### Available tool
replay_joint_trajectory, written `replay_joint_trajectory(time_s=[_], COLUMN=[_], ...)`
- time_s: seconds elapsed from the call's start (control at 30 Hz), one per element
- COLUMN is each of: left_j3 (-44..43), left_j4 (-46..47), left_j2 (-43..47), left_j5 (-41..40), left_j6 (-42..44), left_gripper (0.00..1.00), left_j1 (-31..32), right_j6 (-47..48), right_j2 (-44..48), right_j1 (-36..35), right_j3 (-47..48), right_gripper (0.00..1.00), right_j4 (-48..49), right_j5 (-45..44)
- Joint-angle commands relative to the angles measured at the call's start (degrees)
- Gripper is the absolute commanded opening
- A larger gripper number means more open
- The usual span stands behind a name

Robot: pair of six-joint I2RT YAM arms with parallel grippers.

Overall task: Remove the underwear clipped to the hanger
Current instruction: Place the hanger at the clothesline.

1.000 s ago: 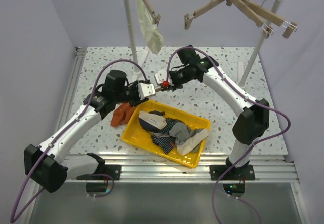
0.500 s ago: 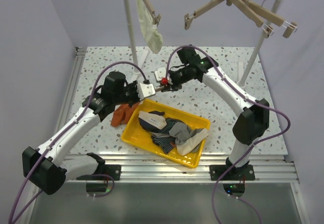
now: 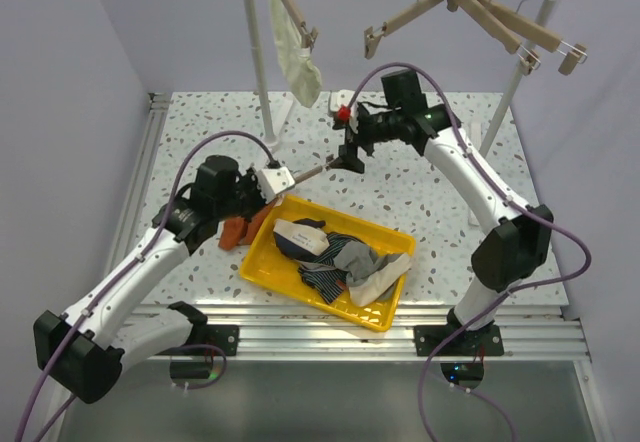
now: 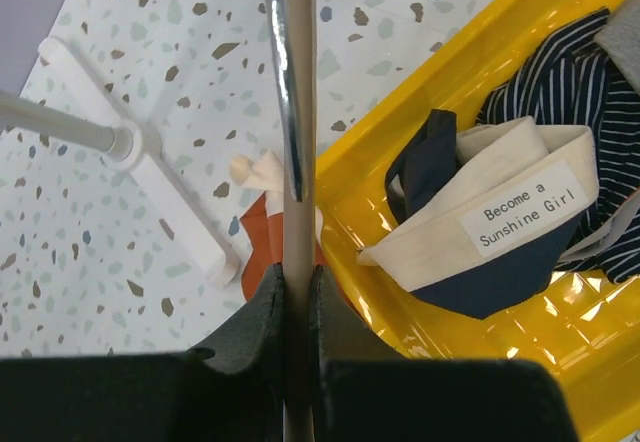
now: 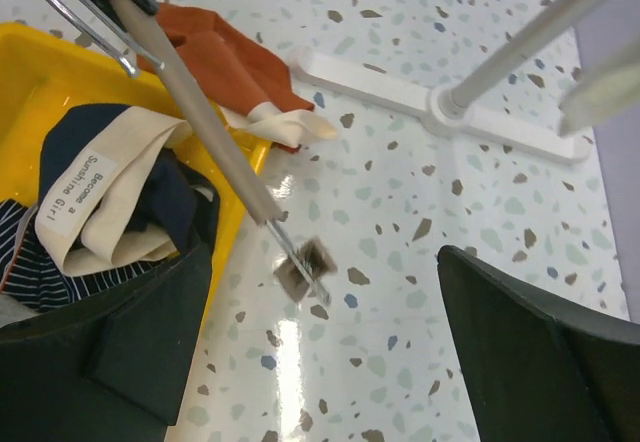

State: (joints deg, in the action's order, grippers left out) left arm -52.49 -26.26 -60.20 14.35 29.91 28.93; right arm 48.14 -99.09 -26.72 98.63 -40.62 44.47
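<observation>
Speckled tabletop carries a yellow tray (image 3: pixel 262 267) below our left gripper (image 4: pixel 292 297), which clamps a bare wooden hanger (image 4: pixel 296 142); most of the underwear (image 3: pixel 340 257) lies in that tray. Our right gripper (image 5: pixel 330 352) is spread wide and empty, and one pale brief (image 3: pixel 293 52) (on the rack above and beyond it) hangs clipped, so we judge one removal is left.

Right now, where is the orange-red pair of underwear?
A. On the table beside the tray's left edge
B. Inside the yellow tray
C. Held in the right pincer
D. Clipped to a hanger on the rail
A. The orange-red underwear lies on the speckled table against the outside of the yellow tray, while the right pincer is open with nothing in it.
</observation>
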Motion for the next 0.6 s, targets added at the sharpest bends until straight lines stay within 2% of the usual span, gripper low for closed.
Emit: replay_joint_trajectory(time_s=[0.0, 0.23, 0.3, 0.43, 0.57], left_j3=[-0.51, -5.42, -6.83, -13.50, -22.11], left_j4=[0.07, -7.56, -9.15, -13.10, -18.38], left_j2=[2.90, 4.22, 4.39, 3.69, -2.09], left_j5=[-6.77, -14.16, -17.41, -24.00, -28.84], left_j6=[-6.17, -17.32, -19.97, -31.38, -39.56], left_gripper=[0.00, 0.00, 0.00, 0.00, 0.00], left_j1=[-0.71, -0.80, -0.80, -0.89, -0.98], right_j6=[-9.46, -18.33, -20.54, -23.09, -24.32], right_j2=[5.04, 11.36, 12.16, 14.36, 16.12], right_j1=[2.46, 3.61, 3.78, 3.87, 3.87], right_j3=[1.05, -7.13, -9.67, -15.21, -19.08], right_gripper=[0.99, 0.99, 0.99, 0.99, 0.99], right_j4=[4.67, 5.46, 4.24, 5.46, 5.82], right_j5=[-0.87, -10.09, -10.45, -10.46, -10.10])
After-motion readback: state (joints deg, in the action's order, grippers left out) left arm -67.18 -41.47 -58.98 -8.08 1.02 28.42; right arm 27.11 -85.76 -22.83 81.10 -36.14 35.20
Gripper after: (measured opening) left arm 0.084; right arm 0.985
